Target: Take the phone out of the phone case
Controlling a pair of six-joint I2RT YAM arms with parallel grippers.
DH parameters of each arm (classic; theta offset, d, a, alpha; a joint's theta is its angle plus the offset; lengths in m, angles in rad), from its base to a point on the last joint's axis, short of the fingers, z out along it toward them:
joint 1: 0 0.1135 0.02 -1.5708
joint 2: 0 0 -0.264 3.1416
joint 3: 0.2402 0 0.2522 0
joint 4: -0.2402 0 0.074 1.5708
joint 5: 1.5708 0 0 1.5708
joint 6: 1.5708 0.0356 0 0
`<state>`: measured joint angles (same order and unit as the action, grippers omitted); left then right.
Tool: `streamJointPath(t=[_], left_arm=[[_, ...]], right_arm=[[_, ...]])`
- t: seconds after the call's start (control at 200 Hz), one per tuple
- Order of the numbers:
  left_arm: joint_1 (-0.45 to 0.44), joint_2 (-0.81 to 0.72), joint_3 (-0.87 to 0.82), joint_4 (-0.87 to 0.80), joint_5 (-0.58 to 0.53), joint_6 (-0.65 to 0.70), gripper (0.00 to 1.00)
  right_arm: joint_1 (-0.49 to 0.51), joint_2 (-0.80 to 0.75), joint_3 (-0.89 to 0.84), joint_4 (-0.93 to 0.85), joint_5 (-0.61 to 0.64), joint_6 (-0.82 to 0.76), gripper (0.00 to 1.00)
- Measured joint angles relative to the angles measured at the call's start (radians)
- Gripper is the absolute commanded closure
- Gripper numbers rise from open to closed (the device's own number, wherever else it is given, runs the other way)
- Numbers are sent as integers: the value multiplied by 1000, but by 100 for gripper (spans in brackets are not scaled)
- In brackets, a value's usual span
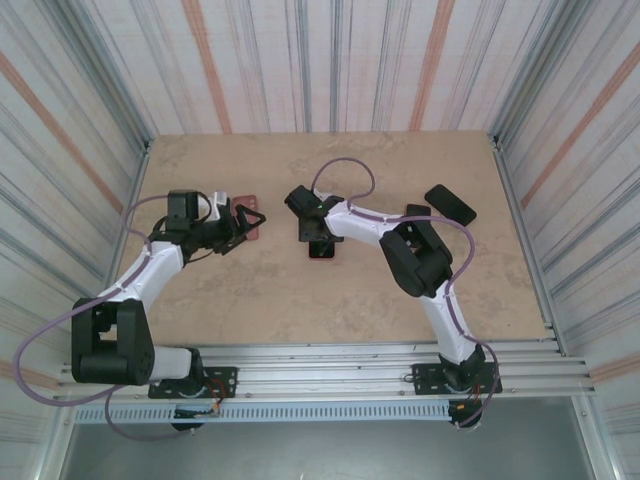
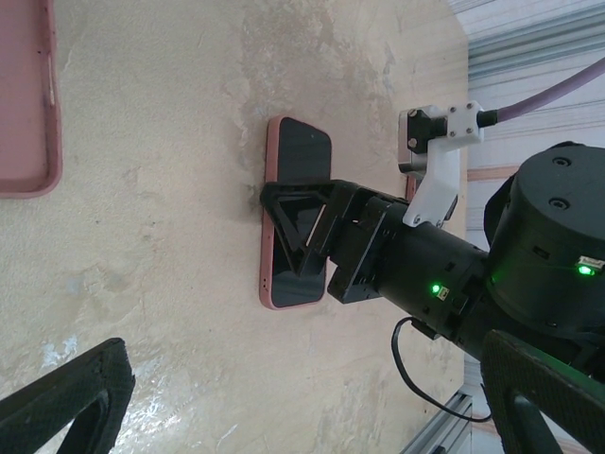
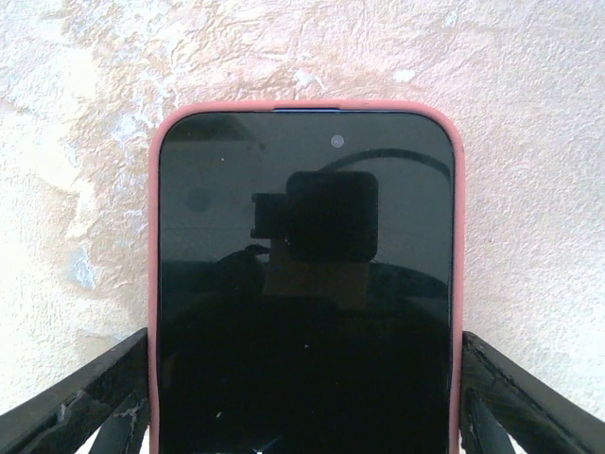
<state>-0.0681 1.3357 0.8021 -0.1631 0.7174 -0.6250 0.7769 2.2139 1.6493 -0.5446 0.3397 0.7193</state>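
Right gripper [image 3: 304, 345] jaws straddle the phone case [image 3: 153, 246] at both long edges; actual pinch cannot be told. Phone [image 3: 304, 265] sits inside it. Left gripper [image 1: 243, 226] jaws spread wide.

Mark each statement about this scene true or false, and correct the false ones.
1. The phone sits in its pink case. True.
2. The right gripper has its jaws on either side of that case. True.
3. The left gripper holds an empty case. False: its jaws are open and hold nothing; the empty case lies flat on the table.
4. The phone lies screen down. False: its dark screen faces up.
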Motion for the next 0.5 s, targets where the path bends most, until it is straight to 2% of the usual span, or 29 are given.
streamJointPath(t=[0.215,0.501], left_arm=[[-23,3,1,4,0,0,5],[-103,84,85,11,-3,-1,11]], right_arm=[[-10,-151,-225,123,-71,-77,48],[-12,-349,-405,329,-156,-159,48]])
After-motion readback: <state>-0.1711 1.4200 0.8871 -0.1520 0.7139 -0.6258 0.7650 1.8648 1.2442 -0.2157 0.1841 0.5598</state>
